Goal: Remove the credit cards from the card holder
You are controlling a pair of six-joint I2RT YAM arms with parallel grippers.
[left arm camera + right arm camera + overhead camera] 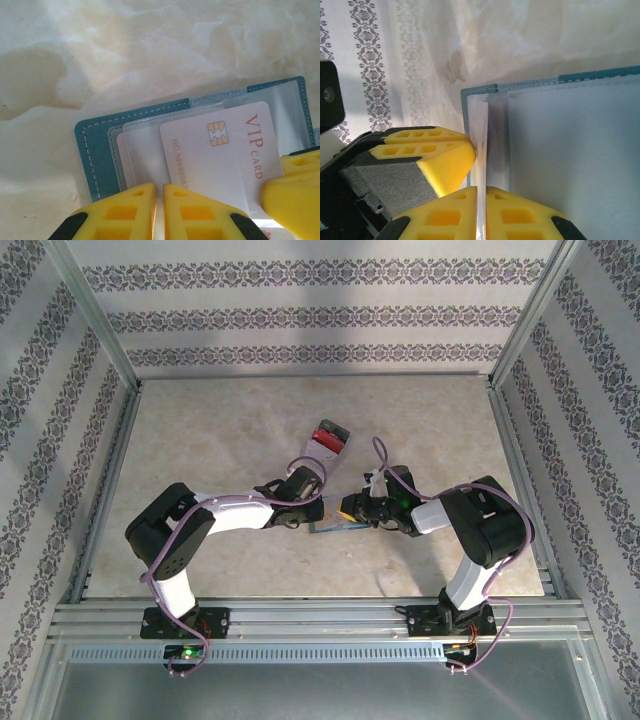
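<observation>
Up close, holds the left gripper (159, 192) nearly shut over the face of the card holder (95, 150); whether over clear pocket or card, cannot tell. Lies open on the table (150, 40) between the arms, with the VIP card (215, 150) seemingly partway out. Nips what looks like that card, thinly, in the right gripper (481, 192). Mid-extraction, by the look. Next calls for pinning the holder down and drawing the card straight out, clear pocket left behind.

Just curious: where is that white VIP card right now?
In the left wrist view the VIP card sticks partway out of the open card holder beside the left pincer, one corner in the right pincer; overhead, near the middle of the table.
</observation>
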